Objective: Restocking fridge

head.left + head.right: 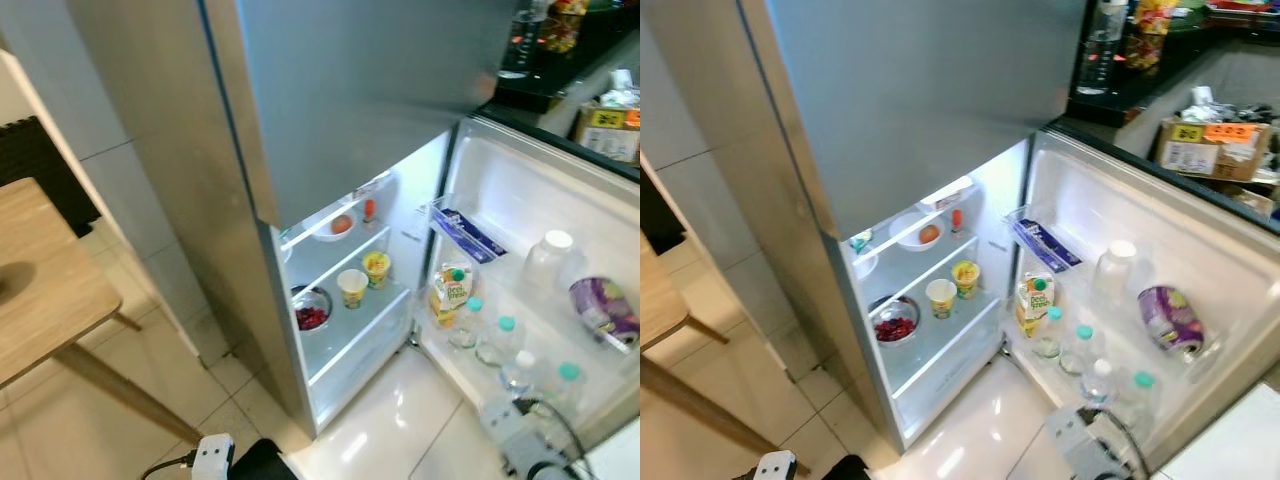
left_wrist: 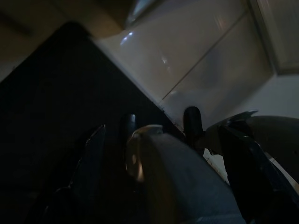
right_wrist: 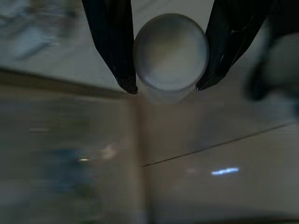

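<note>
Between the right gripper (image 3: 166,86) fingers sits a white-capped bottle (image 3: 170,53), held by its cap, probably light, smooth and slippery, with the open fridge (image 1: 330,300) at twelve o'clock.

Open fridge (image 1: 352,330), perhaps 4 bottles (image 1: 505,342).

Glossy pale tiled floor (image 1: 400,410), wooden table (image 1: 40,270), cluttered dark counter (image 1: 1160,70)

The fridge (image 1: 940,150) stands with its lower door (image 1: 1160,230) swung wide. A white-capped bottle (image 3: 170,51) sits clamped in the right end effector (image 3: 166,86).
</note>
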Tool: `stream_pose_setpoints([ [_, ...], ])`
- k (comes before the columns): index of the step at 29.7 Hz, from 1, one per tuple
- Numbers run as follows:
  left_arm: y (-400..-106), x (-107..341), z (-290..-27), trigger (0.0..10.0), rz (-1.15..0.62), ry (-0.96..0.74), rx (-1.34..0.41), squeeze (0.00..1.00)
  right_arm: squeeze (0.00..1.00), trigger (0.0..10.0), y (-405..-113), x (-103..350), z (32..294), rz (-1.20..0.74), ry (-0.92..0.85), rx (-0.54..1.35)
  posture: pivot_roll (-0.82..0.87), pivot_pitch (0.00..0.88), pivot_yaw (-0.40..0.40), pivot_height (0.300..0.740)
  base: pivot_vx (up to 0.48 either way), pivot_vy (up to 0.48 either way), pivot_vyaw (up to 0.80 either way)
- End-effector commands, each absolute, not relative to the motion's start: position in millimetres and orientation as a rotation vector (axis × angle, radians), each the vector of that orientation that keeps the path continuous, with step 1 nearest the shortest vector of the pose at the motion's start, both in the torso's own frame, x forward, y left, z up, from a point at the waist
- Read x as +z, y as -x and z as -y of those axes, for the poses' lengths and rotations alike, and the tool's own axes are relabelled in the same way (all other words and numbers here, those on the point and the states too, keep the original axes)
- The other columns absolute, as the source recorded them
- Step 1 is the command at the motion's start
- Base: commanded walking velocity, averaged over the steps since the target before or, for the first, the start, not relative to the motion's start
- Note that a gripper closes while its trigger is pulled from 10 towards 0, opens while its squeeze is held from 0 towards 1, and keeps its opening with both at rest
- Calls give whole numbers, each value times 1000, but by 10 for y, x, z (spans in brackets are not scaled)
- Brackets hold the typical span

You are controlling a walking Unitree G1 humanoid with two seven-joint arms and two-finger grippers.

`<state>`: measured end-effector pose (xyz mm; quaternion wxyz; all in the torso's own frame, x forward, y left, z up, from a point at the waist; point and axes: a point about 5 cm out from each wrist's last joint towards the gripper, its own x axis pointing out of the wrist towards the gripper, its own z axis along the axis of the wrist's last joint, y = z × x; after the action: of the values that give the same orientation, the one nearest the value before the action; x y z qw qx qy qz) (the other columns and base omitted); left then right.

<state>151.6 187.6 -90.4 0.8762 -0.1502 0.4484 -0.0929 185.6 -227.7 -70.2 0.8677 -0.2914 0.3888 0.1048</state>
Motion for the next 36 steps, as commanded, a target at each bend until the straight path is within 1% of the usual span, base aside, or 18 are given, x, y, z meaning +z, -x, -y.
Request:
stream_pose_setpoints([
  [1,-1466,-930,-1854,10000,-964,306,-205,0,0,10000,-1811,-745,2182,-824,604,266,-171,0,42,740,0,0,0],
  [3,-1474,-928,-1847,10000,-963,305,-208,0,0,10000,-1714,-803,2164,-871,583,266,-172,0,43,740,0,0,0],
  [4,-1474,-928,-1847,10000,-963,305,-208,0,0,10000,-1714,-803,2164,-871,583,266,-172,0,43,740,0,0,0],
  [9,-1472,-931,-1825,10000,-962,300,-214,0,0,10000,-1317,-977,2214,-1071,456,211,-156,0,36,740,0,0,0],
  [11,-1467,-933,-1823,10000,-963,298,-214,0,0,10000,-1240,-1002,2232,-1107,444,206,-156,0,36,740,0,0,0],
  [13,-1463,-936,-1826,10000,-963,299,-206,0,0,10000,-1244,-1001,2241,-1116,440,198,-155,0,35,740,0,0,0],
  [21,-1420,-956,-1809,10000,-981,290,-210,0,0,10000,-1360,-964,2250,-1100,421,175,-168,0,43,740,0,0,-800],
  [29,-1459,-945,-1776,10000,-970,267,-224,0,0,10000,-1427,-947,2232,-1098,422,184,-166,0,40,740,0,0,0],
  [32,-1476,-941,-1764,10000,-968,263,-227,0,0,10000,-1431,-947,2226,-1100,423,187,-169,0,39,740,0,0,-800],
  [36,-1480,-942,-1765,10000,-973,250,-226,0,0,10000,-1427,-950,2219,-1103,421,187,-171,0,40,740,0,0,0],
])
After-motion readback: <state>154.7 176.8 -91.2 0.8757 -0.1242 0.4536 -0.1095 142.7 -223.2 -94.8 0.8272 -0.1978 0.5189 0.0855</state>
